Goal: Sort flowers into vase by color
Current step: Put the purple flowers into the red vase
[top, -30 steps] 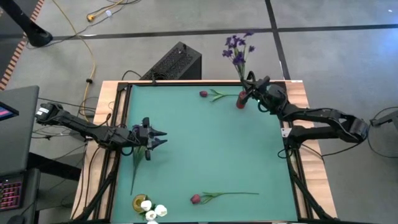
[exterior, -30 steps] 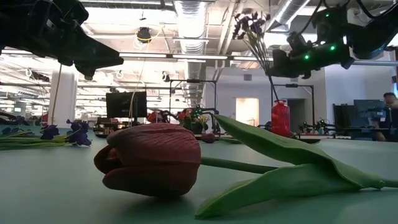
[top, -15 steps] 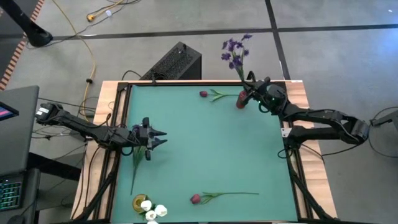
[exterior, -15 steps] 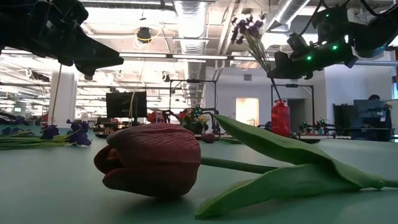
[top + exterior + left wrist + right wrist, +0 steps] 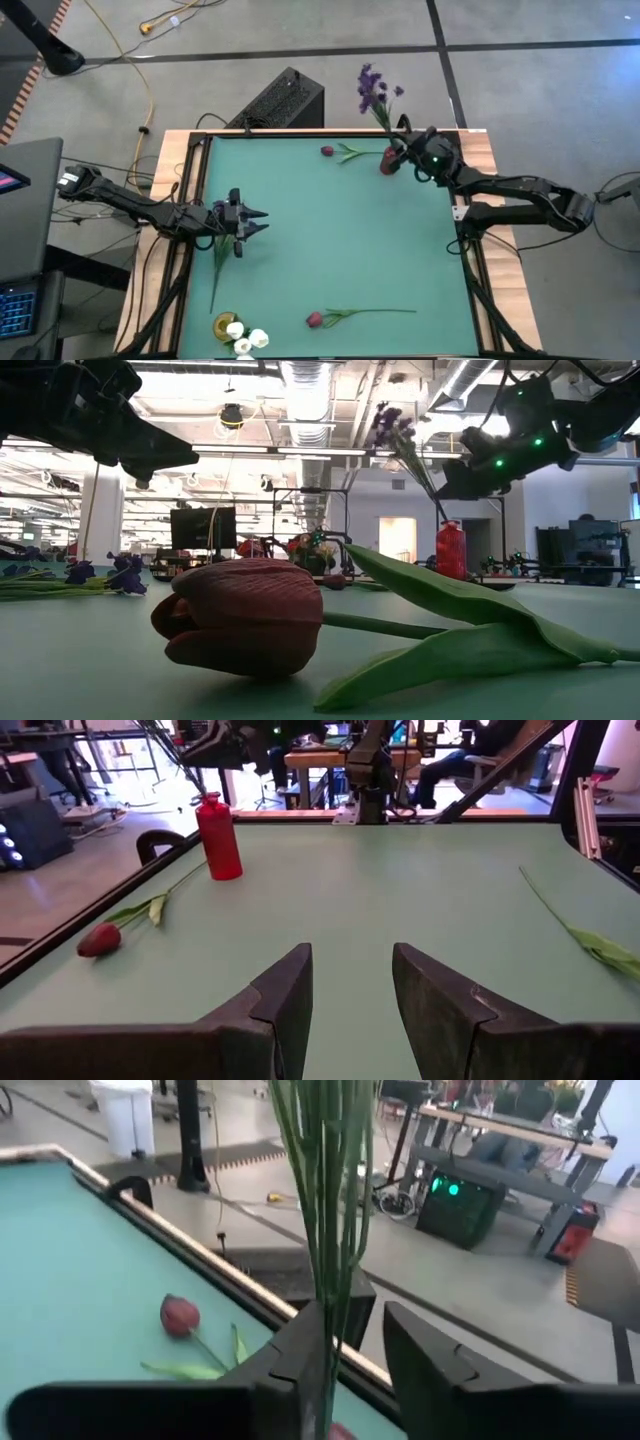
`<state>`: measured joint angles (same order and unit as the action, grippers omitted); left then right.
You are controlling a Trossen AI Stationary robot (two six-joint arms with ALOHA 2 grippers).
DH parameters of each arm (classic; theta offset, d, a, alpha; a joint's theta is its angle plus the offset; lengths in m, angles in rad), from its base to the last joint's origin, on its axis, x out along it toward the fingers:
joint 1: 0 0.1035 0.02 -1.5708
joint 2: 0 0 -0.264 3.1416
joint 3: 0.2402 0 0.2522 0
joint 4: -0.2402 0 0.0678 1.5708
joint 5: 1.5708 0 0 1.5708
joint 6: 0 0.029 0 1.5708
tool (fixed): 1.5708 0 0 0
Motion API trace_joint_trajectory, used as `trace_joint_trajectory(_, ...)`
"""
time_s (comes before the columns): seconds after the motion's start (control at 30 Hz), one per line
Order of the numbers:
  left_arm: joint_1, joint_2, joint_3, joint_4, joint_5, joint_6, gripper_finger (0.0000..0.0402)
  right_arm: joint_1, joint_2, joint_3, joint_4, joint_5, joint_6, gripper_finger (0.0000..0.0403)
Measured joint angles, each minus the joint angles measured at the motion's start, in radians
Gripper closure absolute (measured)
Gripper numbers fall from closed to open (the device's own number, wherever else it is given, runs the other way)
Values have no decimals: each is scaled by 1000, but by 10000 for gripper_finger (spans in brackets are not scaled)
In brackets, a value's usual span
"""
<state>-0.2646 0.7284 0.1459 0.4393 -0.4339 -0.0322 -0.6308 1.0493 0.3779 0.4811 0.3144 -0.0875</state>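
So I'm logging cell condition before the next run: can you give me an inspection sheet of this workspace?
Surface: green table, wooden rim.
Job's things: purple sprig standing in red vase; red tulip beside it; another tulip at near edge; green stem by left arm; white flowers in gold vase.
Clutter: nothing seen.
Grippers: left gripper open, empty; right gripper loosely around sprig's stems.
Cables: yellow cable on floor.
Surroundings: black box behind table.

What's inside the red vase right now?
The red vase holds the purple sprig, its stems leaning out past the table edge. The right pincer sits over the mouth, so how deep the stems go can't be seen.
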Motion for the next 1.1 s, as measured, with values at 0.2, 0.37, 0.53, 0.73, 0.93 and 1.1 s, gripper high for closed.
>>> trace_joint_trajectory(0.2,0,0,0,0,-11,11,274,1,-44,0,-93,0,15,194)
trace_joint_trajectory(0.37,0,0,0,0,-25,18,274,18,-136,0,-193,0,15,154)
trace_joint_trajectory(0.53,0,0,0,6,-26,30,274,38,-202,82,-439,-30,27,146)
trace_joint_trajectory(0.73,0,0,0,31,-26,54,274,42,-155,235,-701,-85,54,146)
trace_joint_trajectory(0.93,0,0,0,19,-26,5,274,48,-99,362,-926,-91,80,146)
trace_joint_trajectory(1.1,0,-2,9,-12,-26,-71,274,95,-93,421,-1071,-160,150,147)
